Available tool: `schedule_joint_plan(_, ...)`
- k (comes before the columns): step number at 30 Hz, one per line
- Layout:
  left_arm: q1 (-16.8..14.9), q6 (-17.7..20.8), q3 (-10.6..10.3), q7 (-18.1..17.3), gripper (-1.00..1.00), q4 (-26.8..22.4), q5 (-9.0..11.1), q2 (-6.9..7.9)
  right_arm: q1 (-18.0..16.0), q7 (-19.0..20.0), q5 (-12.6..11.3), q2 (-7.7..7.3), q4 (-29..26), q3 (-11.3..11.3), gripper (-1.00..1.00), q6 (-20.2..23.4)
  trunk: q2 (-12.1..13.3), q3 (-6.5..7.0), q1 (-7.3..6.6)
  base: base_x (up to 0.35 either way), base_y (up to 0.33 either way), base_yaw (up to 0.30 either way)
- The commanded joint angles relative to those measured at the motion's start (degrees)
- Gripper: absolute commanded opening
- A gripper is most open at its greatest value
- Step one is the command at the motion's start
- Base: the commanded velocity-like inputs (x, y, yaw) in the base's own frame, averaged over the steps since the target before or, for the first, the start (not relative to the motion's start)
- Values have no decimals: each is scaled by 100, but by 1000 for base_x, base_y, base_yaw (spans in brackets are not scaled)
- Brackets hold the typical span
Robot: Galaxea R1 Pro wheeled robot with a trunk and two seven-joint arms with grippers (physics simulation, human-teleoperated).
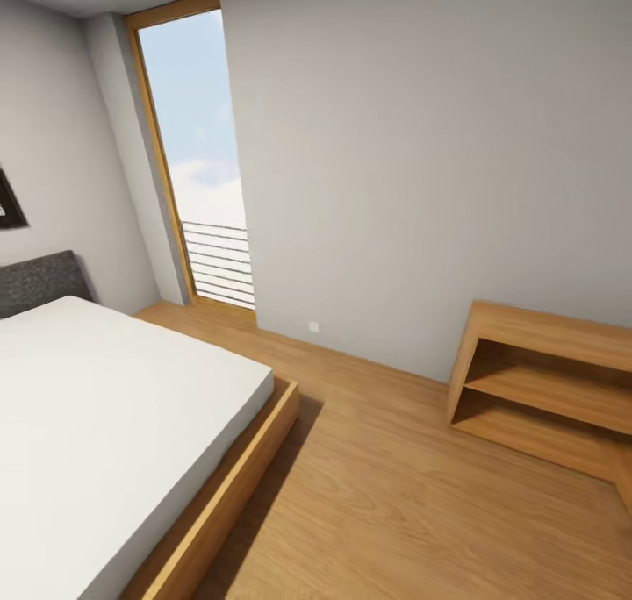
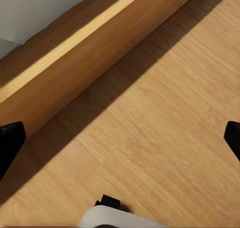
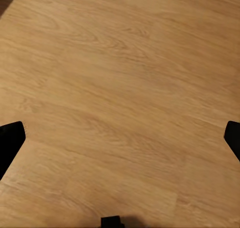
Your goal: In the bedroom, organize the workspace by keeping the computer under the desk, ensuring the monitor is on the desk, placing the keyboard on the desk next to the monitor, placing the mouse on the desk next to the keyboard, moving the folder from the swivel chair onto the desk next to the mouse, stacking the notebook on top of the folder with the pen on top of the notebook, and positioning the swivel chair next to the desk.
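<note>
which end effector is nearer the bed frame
Left. The left end effector hangs over floor right beside the wooden bed frame; the right end effector has just bare floor under it.

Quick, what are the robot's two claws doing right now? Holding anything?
Left gripper: open, holding nothing, above the wooden floor beside the bed frame.
Right gripper: open, holding nothing, above bare floor.

A white bed (image 1: 114,407) in a wooden frame and an open wooden shelf unit (image 1: 544,381) stand on wooden floor (image 1: 395,495).
</note>
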Motion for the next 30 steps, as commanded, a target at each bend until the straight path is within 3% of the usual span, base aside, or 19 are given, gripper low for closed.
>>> schedule_joint_plan(1,0,-12,15,3,100,-5,-10,-5,-3,-21,12,4,3,-4,100,-12,35,4,-21,0,0,185)
schedule_joint_plan(7,0,-30,15,-8,100,-5,-13,-11,-3,-30,7,6,3,-5,100,-11,276,69,-153,0,0,185)
schedule_joint_plan(21,0,-57,-3,-24,100,-5,-27,-4,-3,-61,1,-37,-6,-16,100,-182,276,-21,-153,0,-3,210)
schedule_joint_plan(24,0,-53,-3,-20,100,-2,-27,-4,-3,-210,1,-37,-6,-24,100,-195,276,-33,-153,0,-148,253)
schedule_joint_plan(26,0,-51,-3,-17,100,3,-25,1,-3,-517,1,-33,-6,-29,100,-212,276,-39,-153,0,-249,266)
schedule_joint_plan(30,0,-50,-3,-17,100,4,-21,4,-3,-626,1,-30,-6,-27,100,-230,276,-45,-153,0,-112,271)
